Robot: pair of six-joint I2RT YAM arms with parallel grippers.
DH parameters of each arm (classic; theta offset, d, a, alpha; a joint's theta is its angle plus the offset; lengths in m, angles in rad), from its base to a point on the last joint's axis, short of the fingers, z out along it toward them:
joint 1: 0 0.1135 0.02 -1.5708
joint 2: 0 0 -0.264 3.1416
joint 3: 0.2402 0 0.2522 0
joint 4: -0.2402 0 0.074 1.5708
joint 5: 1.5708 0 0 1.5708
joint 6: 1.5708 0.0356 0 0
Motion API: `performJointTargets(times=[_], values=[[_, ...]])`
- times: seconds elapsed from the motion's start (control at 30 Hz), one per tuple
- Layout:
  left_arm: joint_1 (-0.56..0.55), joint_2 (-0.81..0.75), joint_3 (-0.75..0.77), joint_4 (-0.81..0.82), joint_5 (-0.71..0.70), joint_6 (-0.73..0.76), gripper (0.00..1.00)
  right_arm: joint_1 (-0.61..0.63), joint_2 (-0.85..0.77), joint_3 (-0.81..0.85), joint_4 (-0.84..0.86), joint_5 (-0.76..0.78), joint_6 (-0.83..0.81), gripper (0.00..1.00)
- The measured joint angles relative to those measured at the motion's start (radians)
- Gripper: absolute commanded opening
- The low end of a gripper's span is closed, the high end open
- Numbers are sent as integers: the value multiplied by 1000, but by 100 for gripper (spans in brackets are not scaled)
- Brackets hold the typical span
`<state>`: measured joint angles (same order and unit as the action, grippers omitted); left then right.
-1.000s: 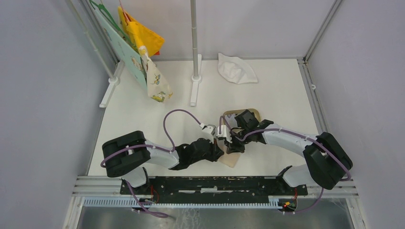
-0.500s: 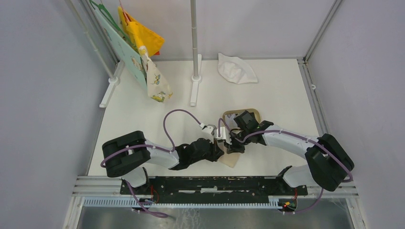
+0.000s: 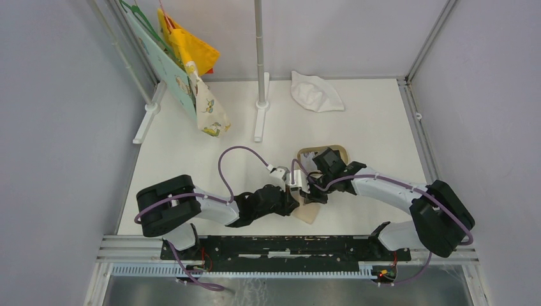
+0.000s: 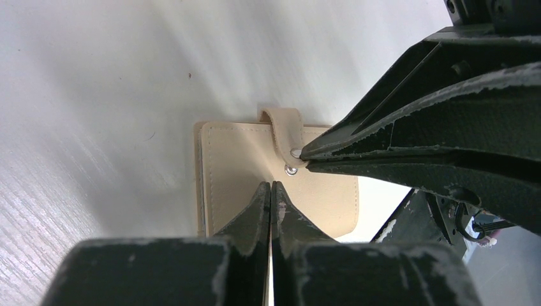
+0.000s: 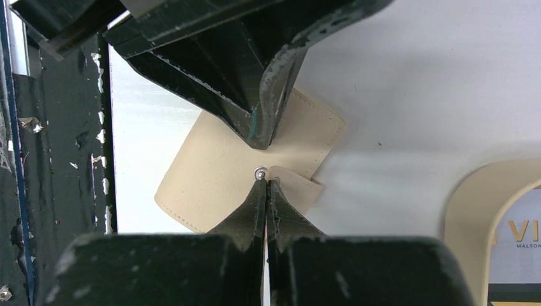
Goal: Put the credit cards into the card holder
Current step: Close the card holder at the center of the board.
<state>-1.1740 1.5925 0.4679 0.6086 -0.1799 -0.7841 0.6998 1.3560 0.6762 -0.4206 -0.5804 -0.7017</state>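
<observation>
Black fingers of the left gripper (image 4: 271,186) are pressed fully together, tips down on the face of the closed beige card holder (image 4: 233,159). The right gripper (image 5: 265,180) is likewise clamped tight with its tips against the snap end of the strap (image 4: 284,124), though whether the strap is pinched cannot be made out. From above both grippers hide most of the holder, which lies flat on the white table (image 4: 96,76), and the frame cuts off a nearby tan tray (image 5: 462,197) whose credit card (image 5: 520,236) shows only "VI" and "MALSON".
</observation>
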Motion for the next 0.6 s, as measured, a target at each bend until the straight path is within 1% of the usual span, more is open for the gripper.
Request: performJointTargets(times=[0.6], values=[[0, 0, 0, 0, 1, 0, 2, 31, 12, -2, -6, 11, -28, 0]])
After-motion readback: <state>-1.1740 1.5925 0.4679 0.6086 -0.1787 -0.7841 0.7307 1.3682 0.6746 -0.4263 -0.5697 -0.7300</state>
